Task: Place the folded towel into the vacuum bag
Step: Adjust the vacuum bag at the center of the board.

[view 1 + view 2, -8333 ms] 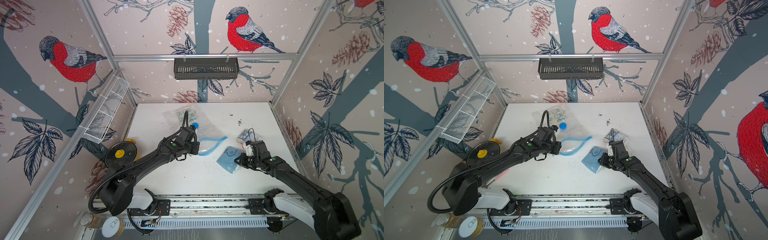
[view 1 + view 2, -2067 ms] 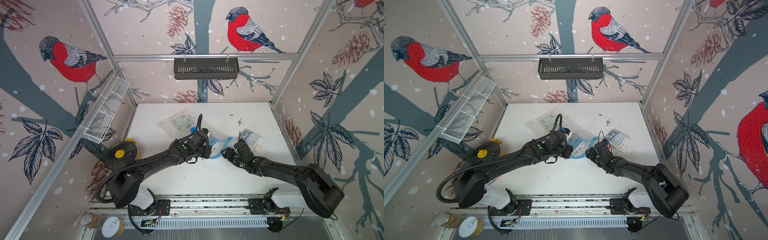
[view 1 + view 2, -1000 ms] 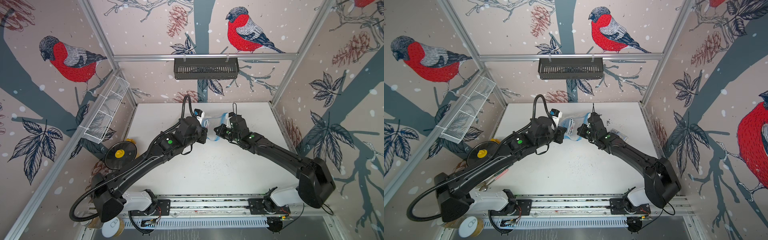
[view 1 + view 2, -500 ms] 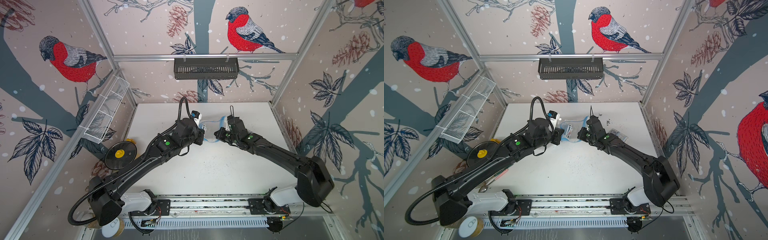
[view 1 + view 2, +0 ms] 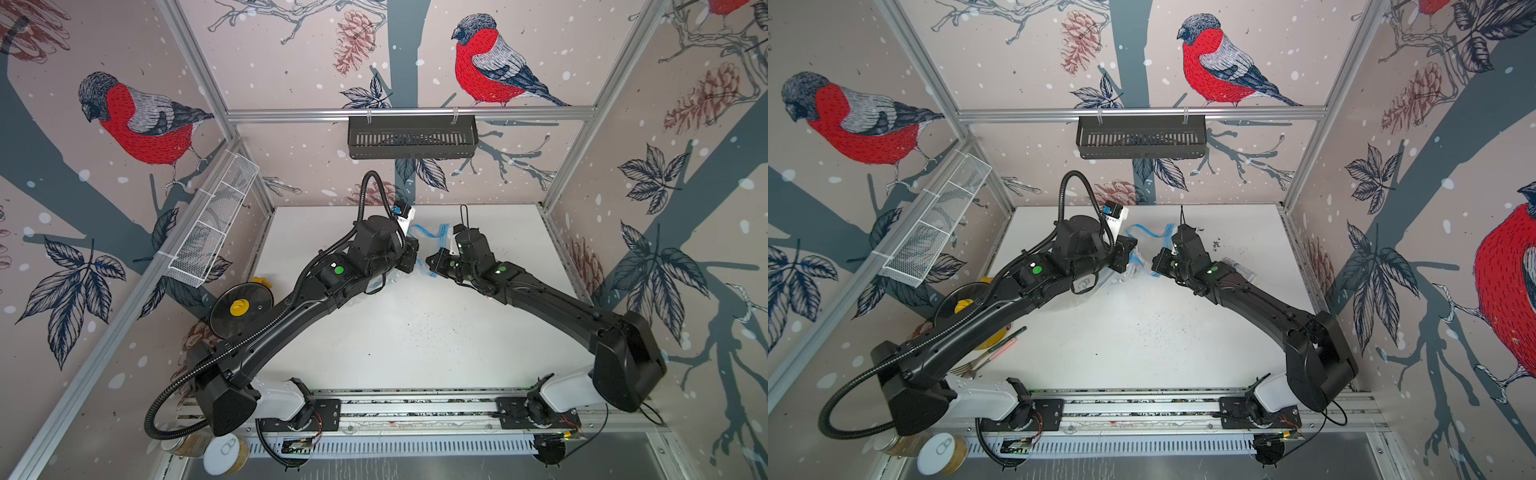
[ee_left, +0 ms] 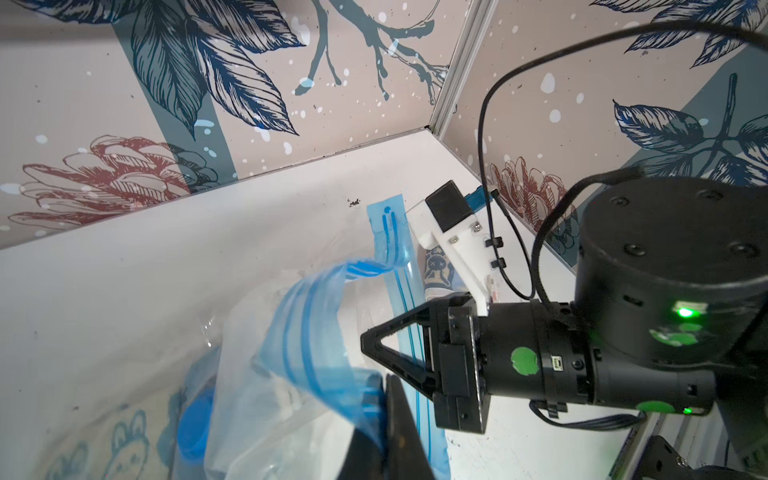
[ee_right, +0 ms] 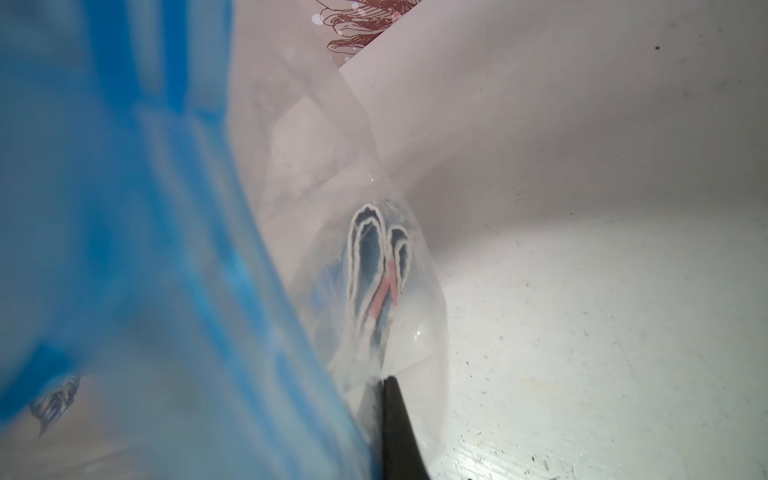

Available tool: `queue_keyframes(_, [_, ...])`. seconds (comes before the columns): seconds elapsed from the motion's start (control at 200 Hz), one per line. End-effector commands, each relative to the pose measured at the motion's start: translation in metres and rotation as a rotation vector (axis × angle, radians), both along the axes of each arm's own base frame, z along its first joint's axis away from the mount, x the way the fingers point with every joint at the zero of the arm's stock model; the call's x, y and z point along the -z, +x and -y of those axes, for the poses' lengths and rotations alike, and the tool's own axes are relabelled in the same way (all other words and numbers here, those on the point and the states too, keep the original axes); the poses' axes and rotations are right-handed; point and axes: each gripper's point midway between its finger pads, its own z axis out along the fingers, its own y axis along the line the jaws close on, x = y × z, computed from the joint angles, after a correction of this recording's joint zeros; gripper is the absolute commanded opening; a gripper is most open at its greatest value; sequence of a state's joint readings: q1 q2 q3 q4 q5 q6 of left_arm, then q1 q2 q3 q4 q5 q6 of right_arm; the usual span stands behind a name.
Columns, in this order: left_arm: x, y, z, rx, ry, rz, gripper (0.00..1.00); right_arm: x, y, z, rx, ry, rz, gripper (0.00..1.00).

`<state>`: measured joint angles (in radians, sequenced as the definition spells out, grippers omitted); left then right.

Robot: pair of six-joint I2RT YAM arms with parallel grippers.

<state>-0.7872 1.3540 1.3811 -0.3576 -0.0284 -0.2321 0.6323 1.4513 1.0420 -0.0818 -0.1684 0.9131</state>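
The two arms meet near the back of the white table [image 5: 415, 332]; between them they hold up the vacuum bag [image 5: 1144, 232]. The left gripper [image 5: 411, 259] is clenched on the blue zip strip at the bag's mouth; in the left wrist view its black fingers [image 6: 395, 419] pinch the blue strip tight. The right gripper [image 5: 434, 264] faces it, very close; its jaws are pressed together too, and in the right wrist view its fingers [image 7: 392, 419] grip the edge of the bag where the clear plastic meets the blue strip. The mouth of the bag curls open between the two grippers; the rest of the bag sags down under the left arm, and I cannot tell if it touches the table. The folded towel [image 7: 374, 274] sits inside the bag; it is blue with white edges and a pink stripe, and it shows through the clear plastic. A round blue valve cap [image 6: 193, 419] shows on the bag. A small printed cloth [image 5: 1239, 268] lies on the table by the right arm.
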Motion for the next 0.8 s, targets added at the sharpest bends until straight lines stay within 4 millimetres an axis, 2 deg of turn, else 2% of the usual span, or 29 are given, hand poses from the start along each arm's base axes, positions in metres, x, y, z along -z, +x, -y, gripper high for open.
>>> queue_keyframes(0.0, [-0.007,-0.002,0.006,0.045,0.007,0.045,0.0,-0.002,-0.002,0.002,0.003,0.01,0.011,0.02])
queue_keyframes(0.145, [0.016,-0.027,0.023,0.153,-0.003,-0.004,0.0,0.012,-0.007,0.014,0.026,0.005,-0.011,0.02])
queue_keyframes(0.415, [0.086,-0.08,0.051,0.323,-0.004,-0.166,0.0,0.045,-0.015,0.053,0.13,0.002,-0.066,0.01])
queue_keyframes(0.615, [0.121,-0.117,0.075,0.415,0.003,-0.27,0.0,0.076,-0.038,0.074,0.166,-0.029,-0.122,0.01])
queue_keyframes(0.655, [0.131,-0.124,0.08,0.428,0.008,-0.307,0.0,0.088,-0.044,0.078,0.176,-0.04,-0.148,0.01])
queue_keyframes(0.675, [0.136,-0.128,0.082,0.433,0.012,-0.327,0.0,0.085,-0.047,0.08,0.182,-0.03,-0.138,0.01])
queue_keyframes(0.795, [0.169,-0.145,0.091,0.462,0.073,-0.413,0.0,0.105,-0.064,0.087,0.2,-0.05,-0.172,0.01])
